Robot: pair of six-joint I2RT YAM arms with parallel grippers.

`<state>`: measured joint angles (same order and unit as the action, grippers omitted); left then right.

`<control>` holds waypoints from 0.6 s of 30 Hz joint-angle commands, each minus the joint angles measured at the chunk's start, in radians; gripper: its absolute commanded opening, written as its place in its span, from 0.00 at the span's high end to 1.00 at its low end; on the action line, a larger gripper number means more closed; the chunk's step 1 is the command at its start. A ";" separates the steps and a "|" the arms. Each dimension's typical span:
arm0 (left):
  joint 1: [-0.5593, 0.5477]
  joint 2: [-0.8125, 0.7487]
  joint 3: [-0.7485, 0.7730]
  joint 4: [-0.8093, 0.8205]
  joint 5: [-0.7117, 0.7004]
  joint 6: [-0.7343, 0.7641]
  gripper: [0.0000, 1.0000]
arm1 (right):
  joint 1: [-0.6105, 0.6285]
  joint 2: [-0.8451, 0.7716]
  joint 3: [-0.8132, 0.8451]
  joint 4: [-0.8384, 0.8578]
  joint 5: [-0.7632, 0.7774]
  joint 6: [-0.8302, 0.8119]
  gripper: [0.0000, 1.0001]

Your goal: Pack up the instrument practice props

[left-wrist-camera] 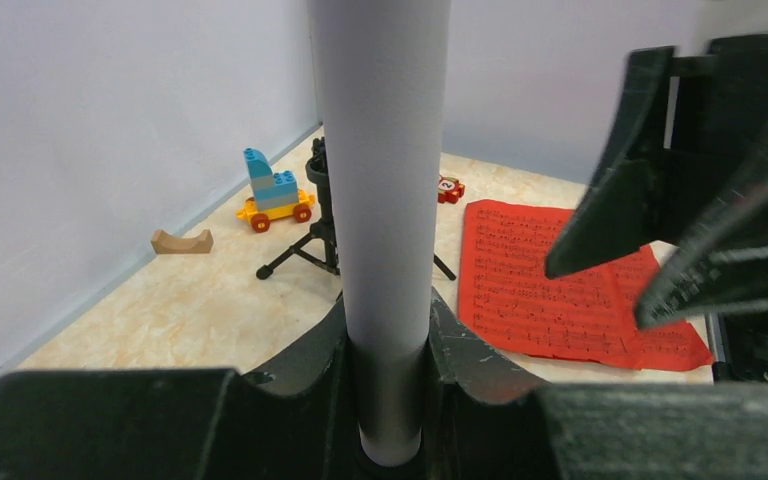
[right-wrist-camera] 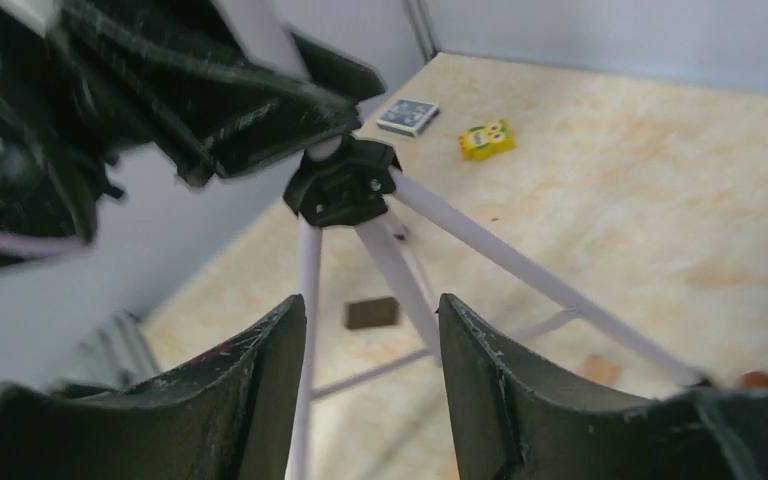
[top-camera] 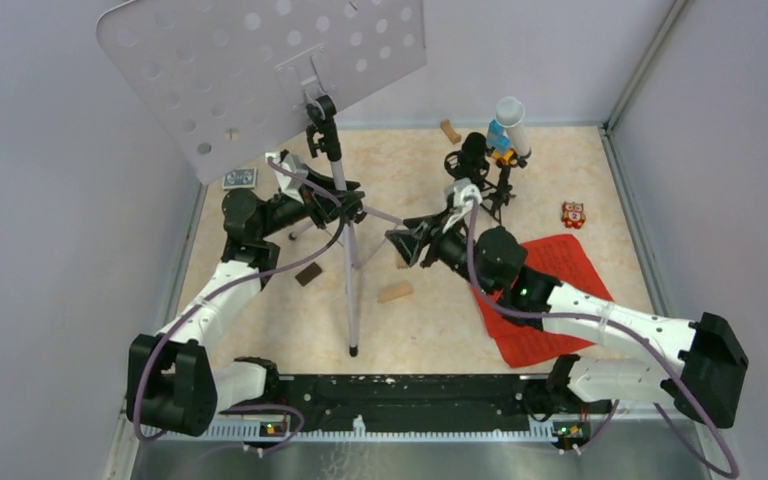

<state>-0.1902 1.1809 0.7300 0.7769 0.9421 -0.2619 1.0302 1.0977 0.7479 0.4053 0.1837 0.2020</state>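
Observation:
The grey perforated music-stand plate [top-camera: 260, 70] stands on its silver tripod [top-camera: 350, 290] left of centre. My left gripper [top-camera: 350, 207] is shut on the tripod's pole [left-wrist-camera: 385, 200], just above the black leg hub [right-wrist-camera: 342, 185]. My right gripper [top-camera: 407, 245] is open and empty, its jaws apart just right of the hub and pointing at the legs [right-wrist-camera: 373, 320]. The red sheet-music pages [top-camera: 560, 262] lie flat under my right arm. A black microphone in its shock mount [top-camera: 473, 152] sits on a small black tripod [top-camera: 498, 190] at the back, beside the white tube [top-camera: 513, 125].
A blue-and-orange toy car [left-wrist-camera: 275, 195] and an arched wooden block [left-wrist-camera: 182, 241] sit by the back wall. A dark block [top-camera: 308, 274] and a light block [top-camera: 395, 292] lie between the tripod legs. A small red toy [top-camera: 573, 214], a yellow toy [right-wrist-camera: 487, 140] and a card box [top-camera: 240, 179] lie about.

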 commanded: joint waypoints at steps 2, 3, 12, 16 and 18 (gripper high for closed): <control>0.031 0.040 0.037 0.001 0.006 0.002 1.00 | -0.097 0.060 0.102 -0.038 -0.121 0.769 0.50; 0.031 0.038 0.037 -0.002 0.003 0.003 1.00 | -0.100 0.078 0.107 0.006 -0.159 0.828 0.50; 0.031 0.036 0.032 -0.004 -0.003 0.003 1.00 | -0.111 0.212 0.140 0.072 -0.143 1.231 0.53; 0.031 0.036 0.029 -0.002 -0.008 0.005 1.00 | -0.123 0.259 0.139 0.114 -0.140 1.294 0.53; 0.031 0.036 0.032 0.003 -0.010 -0.002 1.00 | -0.134 0.280 0.142 0.140 -0.152 1.309 0.54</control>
<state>-0.1833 1.2007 0.7467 0.7834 0.9607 -0.2745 0.9199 1.3476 0.8345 0.4477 0.0467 1.3960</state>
